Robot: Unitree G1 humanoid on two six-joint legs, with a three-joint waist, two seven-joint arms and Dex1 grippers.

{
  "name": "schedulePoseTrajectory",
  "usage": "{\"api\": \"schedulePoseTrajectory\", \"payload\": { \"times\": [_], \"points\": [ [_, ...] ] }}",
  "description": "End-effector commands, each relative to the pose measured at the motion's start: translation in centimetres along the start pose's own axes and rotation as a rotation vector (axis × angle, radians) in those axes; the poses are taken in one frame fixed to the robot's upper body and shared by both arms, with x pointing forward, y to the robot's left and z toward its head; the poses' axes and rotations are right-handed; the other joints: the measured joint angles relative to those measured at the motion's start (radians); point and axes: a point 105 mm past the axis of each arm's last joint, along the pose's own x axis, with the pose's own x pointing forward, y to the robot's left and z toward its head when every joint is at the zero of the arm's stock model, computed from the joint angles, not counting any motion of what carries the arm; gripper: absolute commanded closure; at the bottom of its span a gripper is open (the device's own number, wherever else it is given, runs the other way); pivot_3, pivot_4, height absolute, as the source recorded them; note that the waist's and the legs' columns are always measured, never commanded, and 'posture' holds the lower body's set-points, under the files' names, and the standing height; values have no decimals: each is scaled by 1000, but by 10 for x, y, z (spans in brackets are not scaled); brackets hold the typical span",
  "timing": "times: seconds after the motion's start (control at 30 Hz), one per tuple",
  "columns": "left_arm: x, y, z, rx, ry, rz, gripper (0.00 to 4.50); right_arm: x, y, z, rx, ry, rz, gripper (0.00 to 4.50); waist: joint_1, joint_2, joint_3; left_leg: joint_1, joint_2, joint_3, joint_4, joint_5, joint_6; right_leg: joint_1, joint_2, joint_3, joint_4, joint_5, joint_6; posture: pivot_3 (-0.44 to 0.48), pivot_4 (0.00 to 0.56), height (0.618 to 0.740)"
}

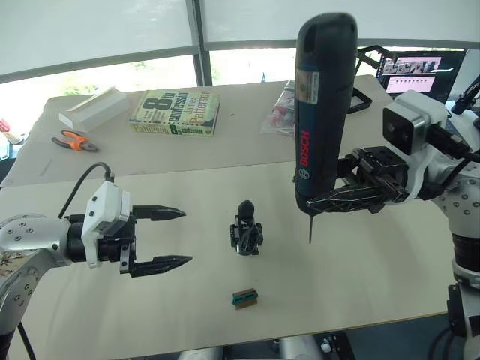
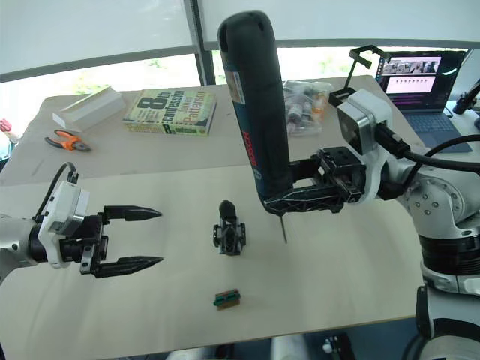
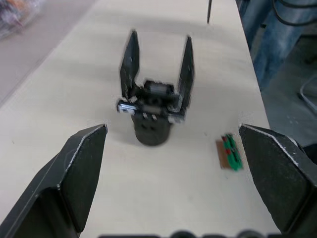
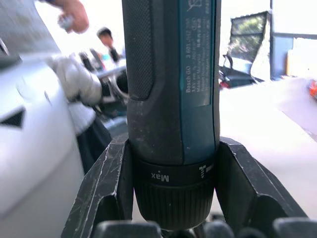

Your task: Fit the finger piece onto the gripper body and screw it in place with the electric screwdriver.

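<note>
The gripper body (image 1: 246, 227) stands on the white table (image 1: 375, 285) near its middle. In the left wrist view two pointed black fingers rise from the gripper body (image 3: 153, 116); which of them is the finger piece I cannot tell. My right gripper (image 1: 324, 199) is shut on the electric screwdriver (image 1: 322, 112), which it holds upright with the bit pointing down, above the table just right of the body. My left gripper (image 1: 178, 237) hovers open and empty to the left of the body, pointing at it.
A small green-and-brown block (image 1: 245, 298) lies near the front edge. On the far table are a book (image 1: 176, 112), a white box (image 1: 94, 109), orange pliers (image 1: 73, 141), a plastic bag (image 2: 304, 105) and a laptop (image 2: 420, 82).
</note>
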Motion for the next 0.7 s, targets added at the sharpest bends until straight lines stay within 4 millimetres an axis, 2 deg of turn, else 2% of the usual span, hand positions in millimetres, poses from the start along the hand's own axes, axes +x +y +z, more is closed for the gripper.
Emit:
{"api": "schedulePoseTrajectory", "payload": {
  "times": [0.03, 0.13, 0.23, 0.27, 0.33, 0.4, 0.43, 0.5, 0.57, 0.6, 0.63, 0.7],
  "points": [
    [-3, -5, 8, 51, 7, 8, 0, 0, 2, 16, -70, -45, -31, 2621, 1, 0, 0, 0, 0, 0, 0, 0, 0, 0, 0, 0, 0, 0, 0, 0, 150, 740],
    [-3, -7, 8, 48, 11, 11, 0, -4, -6, 11, -96, -49, -94, 2621, 0, 0, 0, 0, 0, 0, 0, 0, 0, 0, 0, 0, 0, 0, 0, 0, 150, 740],
    [-2, -4, 10, 51, 5, 17, 0, 3, -5, 6, -112, -34, -95, 2621, -7, 1, 1, 0, 0, -1, 0, 0, 0, 1, -1, -1, 1, 0, 0, 0, 150, 740],
    [-1, -3, 11, 52, 2, 19, 0, 5, -4, 4, -112, -30, -85, 2621, -19, 1, 1, -11, 1, -12, 0, 1, 1, 11, -17, -6, 2, 0, 0, 0, 150, 740],
    [0, -1, 12, 51, -2, 20, 0, 6, -2, 3, -102, -29, -76, 2621, -28, 6, 1, -18, -1, -28, 0, 4, 3, 20, -36, -34, 0, -1, 1, 0, 150, 740],
    [2, -1, 11, 48, -1, 11, 0, 5, 2, 3, -77, -32, -64, 2621, -30, 8, 1, -19, -21, -62, 7, 10, 2, 22, -38, -50, 3, -4, 5, 0, 150, 740],
    [2, -2, 10, 48, 1, 4, 0, 4, 4, 3, -65, -34, -53, 2621, -30, 8, 1, -19, -37, -82, 7, 16, 1, 24, -39, -50, 4, -9, 12, 0, 150, 740],
    [4, -3, 8, 53, 9, -8, 0, 1, 11, 4, -41, -39, -26, 2621, -24, 6, 1, -20, -54, -110, 7, 22, -2, 27, -48, -47, 13, -17, 20, 0, 150, 740],
    [7, -8, 0, 74, 37, -40, 0, -2, 22, 4, 8, -23, 33, 2621, -17, 7, 2, -29, -70, -136, 8, 27, -3, 33, -79, -45, 25, -37, 30, 0, 150, 740],
    [8, -12, -5, 88, 54, -64, 0, -4, 28, 3, 40, -5, 64, 2621, -3, 9, 2, -36, -74, -141, 8, 32, -2, 32, -89, -48, 29, -42, 32, 0, 150, 740],
    [10, -15, -9, 99, 70, -88, 0, -6, 34, 3, 62, 13, 98, 2621, 11, 9, 2, -38, -77, -137, 8, 35, -4, 18, -78, -35, 33, -43, 29, 0, 150, 740],
    [13, -20, -14, 107, 76, -119, 0, -7, 41, 2, 92, 38, 142, 2621, 21, 9, 2, -37, -77, -134, 8, 36, -5, 19, -68, -24, 32, -43, 30, 0, 150, 740]
  ]
}}
